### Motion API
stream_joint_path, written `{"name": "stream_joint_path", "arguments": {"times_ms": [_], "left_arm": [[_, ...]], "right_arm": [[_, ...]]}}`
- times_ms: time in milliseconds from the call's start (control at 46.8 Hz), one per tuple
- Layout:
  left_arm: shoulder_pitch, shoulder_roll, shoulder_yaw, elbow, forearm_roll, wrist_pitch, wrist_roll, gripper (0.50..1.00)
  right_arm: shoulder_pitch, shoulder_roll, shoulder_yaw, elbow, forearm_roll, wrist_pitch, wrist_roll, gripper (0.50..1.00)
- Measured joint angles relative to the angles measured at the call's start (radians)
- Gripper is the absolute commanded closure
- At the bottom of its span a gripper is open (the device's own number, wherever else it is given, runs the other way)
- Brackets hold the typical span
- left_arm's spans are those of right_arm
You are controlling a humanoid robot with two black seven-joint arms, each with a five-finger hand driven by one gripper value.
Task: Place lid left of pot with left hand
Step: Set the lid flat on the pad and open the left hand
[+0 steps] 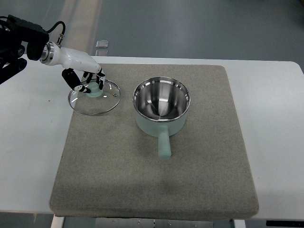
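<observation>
Hand (88, 78) on round glass lid (94, 96)

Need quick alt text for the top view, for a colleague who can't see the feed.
The robot's left hand grips the mint knob of a glass lid, which sits over the grey mat's left edge, left of an open mint pot whose handle points toward the camera. The mat lies on a white table; no right hand shows.

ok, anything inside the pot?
Nothing visible inside the mint-green saucepan: only its bare shiny steel bowl and reflections. Its round glass lid sits left of it on the grey mat, the left robot hand covering the lid's knob.
</observation>
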Motion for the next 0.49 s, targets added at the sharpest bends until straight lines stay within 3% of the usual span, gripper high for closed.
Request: {"name": "stream_joint_path", "arguments": {"times_ms": [107, 492], "left_arm": [[0.025, 0.001, -0.002, 0.0, -0.001, 0.05, 0.0, 1.0], [0.043, 0.01, -0.003, 0.001, -0.001, 0.084, 0.0, 1.0]], "right_arm": [[0.0, 0.0, 0.0, 0.0, 0.0, 0.0, 0.0, 0.579], [0.0, 0.0, 0.0, 0.0, 0.0, -0.001, 0.0, 0.577]]}}
